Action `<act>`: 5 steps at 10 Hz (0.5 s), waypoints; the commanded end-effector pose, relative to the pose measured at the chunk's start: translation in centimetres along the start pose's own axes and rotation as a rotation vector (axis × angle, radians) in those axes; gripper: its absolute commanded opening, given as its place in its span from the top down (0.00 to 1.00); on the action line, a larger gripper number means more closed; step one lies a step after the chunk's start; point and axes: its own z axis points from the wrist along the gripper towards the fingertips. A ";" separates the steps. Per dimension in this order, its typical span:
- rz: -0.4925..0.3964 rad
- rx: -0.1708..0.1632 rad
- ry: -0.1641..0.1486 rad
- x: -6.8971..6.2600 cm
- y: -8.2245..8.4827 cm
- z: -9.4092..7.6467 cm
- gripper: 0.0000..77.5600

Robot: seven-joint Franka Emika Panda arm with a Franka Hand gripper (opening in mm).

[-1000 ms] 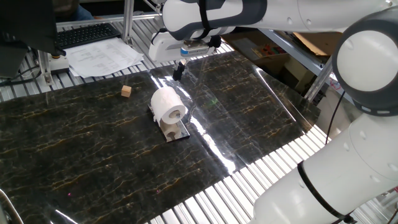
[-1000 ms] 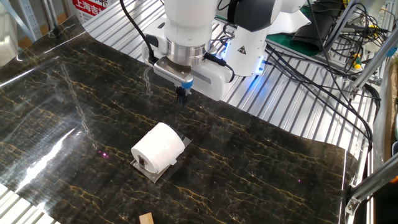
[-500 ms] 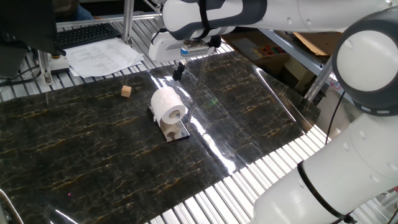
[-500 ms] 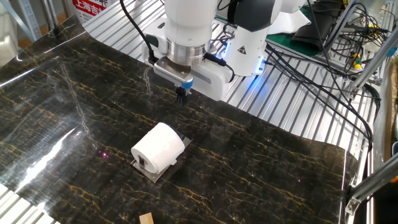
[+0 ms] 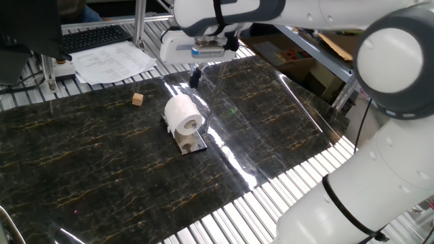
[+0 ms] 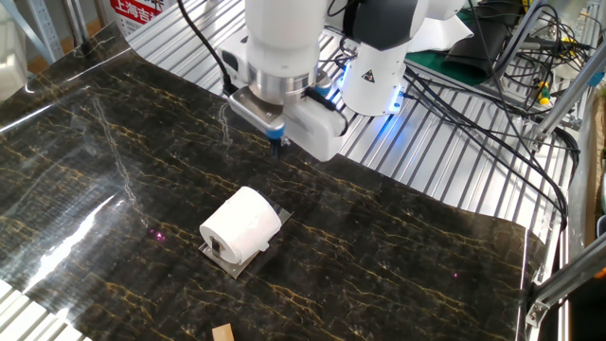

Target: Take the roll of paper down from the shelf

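The white roll of paper (image 5: pixel 183 114) lies on its side on the small shelf (image 5: pixel 192 142) with a grey metal plate, its hollow centre facing the near right. In the other fixed view the roll (image 6: pixel 241 225) rests on the shelf's plate (image 6: pixel 239 268). My gripper (image 5: pixel 194 77) hangs above the table just behind the roll, apart from it and empty. Its fingers look pressed together. It also shows in the other fixed view (image 6: pixel 276 144), beyond the roll.
A tiny wooden cube (image 5: pixel 137 99) lies left of the roll and shows at the bottom edge of the other fixed view (image 6: pixel 222 332). Printed sheets (image 5: pixel 112 62) and a keyboard (image 5: pixel 95 37) lie past the table's far edge. Cables (image 6: pixel 492 104) hang beside the robot base.
The hand has turned slightly above the table. The fingertips stay near the same spot. The roll and shelf have not moved.
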 end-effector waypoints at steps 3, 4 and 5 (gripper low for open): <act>-0.025 -0.003 0.022 -1.5 -1.3 -0.1 1.00; -0.031 -0.008 0.023 -2.0 -1.6 0.0 1.00; -0.033 -0.010 0.022 -2.2 -1.7 0.1 1.00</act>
